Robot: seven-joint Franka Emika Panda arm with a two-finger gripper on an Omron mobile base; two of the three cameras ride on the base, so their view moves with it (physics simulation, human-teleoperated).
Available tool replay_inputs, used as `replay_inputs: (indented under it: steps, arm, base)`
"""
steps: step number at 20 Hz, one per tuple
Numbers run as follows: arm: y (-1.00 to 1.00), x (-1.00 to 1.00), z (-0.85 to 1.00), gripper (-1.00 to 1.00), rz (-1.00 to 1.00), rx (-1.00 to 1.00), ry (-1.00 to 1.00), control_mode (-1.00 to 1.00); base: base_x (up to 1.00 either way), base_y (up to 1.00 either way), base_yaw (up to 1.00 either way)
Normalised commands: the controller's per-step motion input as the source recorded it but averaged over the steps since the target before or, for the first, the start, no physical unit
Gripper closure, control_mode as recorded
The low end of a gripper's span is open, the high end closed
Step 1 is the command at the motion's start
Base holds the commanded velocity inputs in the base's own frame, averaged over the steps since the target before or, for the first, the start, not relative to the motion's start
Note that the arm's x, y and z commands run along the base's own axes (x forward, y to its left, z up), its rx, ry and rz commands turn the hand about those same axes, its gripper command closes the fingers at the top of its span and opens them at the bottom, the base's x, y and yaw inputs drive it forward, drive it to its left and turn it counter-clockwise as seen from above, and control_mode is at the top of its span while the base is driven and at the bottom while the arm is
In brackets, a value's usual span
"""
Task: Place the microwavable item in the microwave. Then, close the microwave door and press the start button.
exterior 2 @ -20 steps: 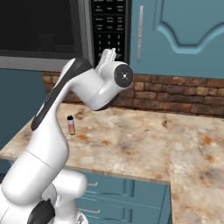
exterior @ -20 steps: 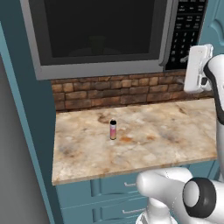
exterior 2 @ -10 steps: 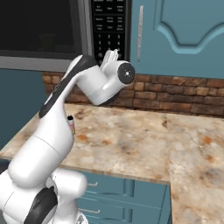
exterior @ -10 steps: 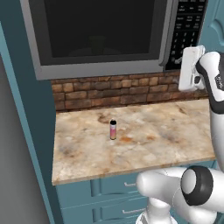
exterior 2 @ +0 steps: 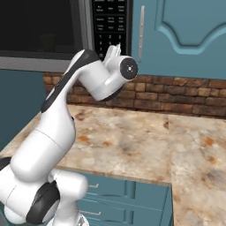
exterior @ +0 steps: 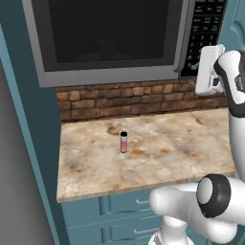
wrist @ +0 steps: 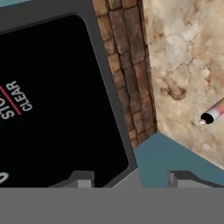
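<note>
The gripper (wrist: 124, 177) sits right at the keypad (wrist: 52, 100); can't tell if its fingers are spread. The microwave door (exterior: 107, 40) looks closed, cup apparently inside. It should nudge toward start, not Stop/Clear.

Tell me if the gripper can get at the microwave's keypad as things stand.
Probably yes. The gripper is raised right in front of the black keypad panel, which fills about the left half of the hand view close up with a STOP/CLEAR label, and nothing lies between. The microwave door looks closed, so it doesn't block the panel.
</note>
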Motion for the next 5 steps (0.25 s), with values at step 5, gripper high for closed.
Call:
replay_inputs:
  steps: [5]
  arm:
    - [0.3, 0.22, -0.14, -1.0, 0.0, 0.0, 0.0, -1.0]
  base:
    - [0.0, 0.0, 0.0]
